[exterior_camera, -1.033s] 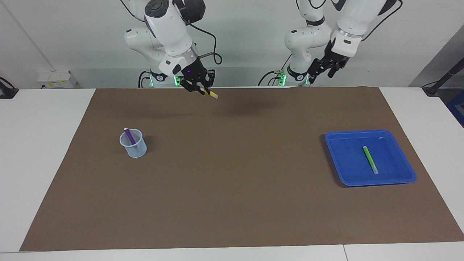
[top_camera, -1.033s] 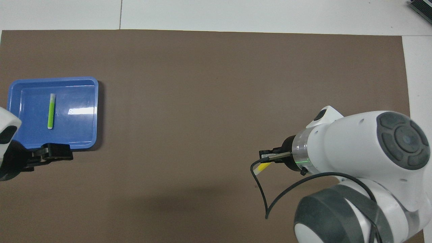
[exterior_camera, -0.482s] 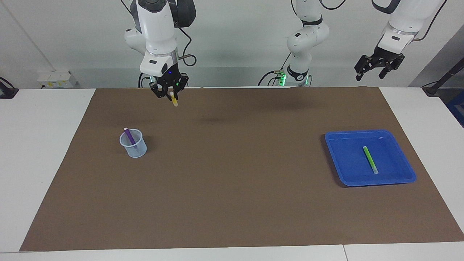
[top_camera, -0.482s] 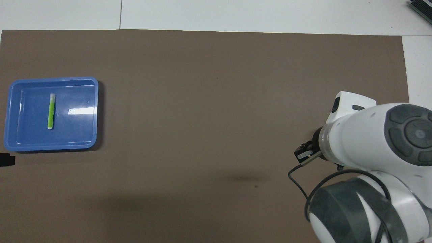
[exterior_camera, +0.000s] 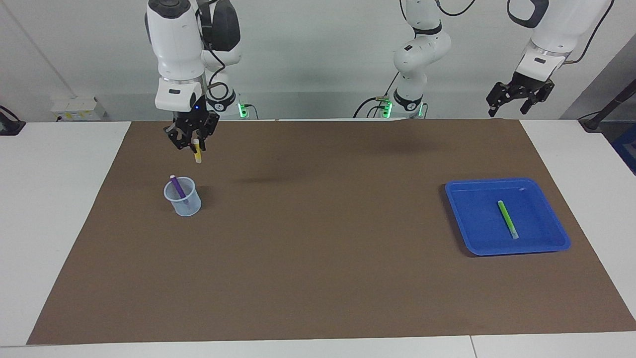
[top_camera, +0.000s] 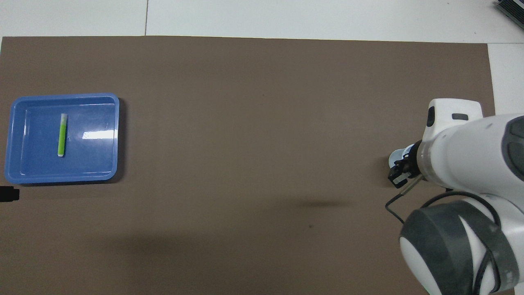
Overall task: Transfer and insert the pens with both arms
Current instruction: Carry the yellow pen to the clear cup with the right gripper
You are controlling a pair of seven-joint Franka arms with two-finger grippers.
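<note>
So the right tool [exterior_camera: 191, 141] has swung over from mid-desk and now hangs just above the clear cup [exterior_camera: 183, 197], clenched on the yellow pen [exterior_camera: 198, 153], which points down. That cup, toward the right arm's end of the brown mat [exterior_camera: 318, 278], already has the purple pen [exterior_camera: 178, 187] standing in it. Looks like the drop-in comes next. Well apart from the cup, the green pen [exterior_camera: 507, 219] lies in the blue tray [exterior_camera: 497, 248]. The left tool [exterior_camera: 516, 97], raised above the desk edge nearest the robots by the tray, has pulled away with fingers spread, holding nothing.
</note>
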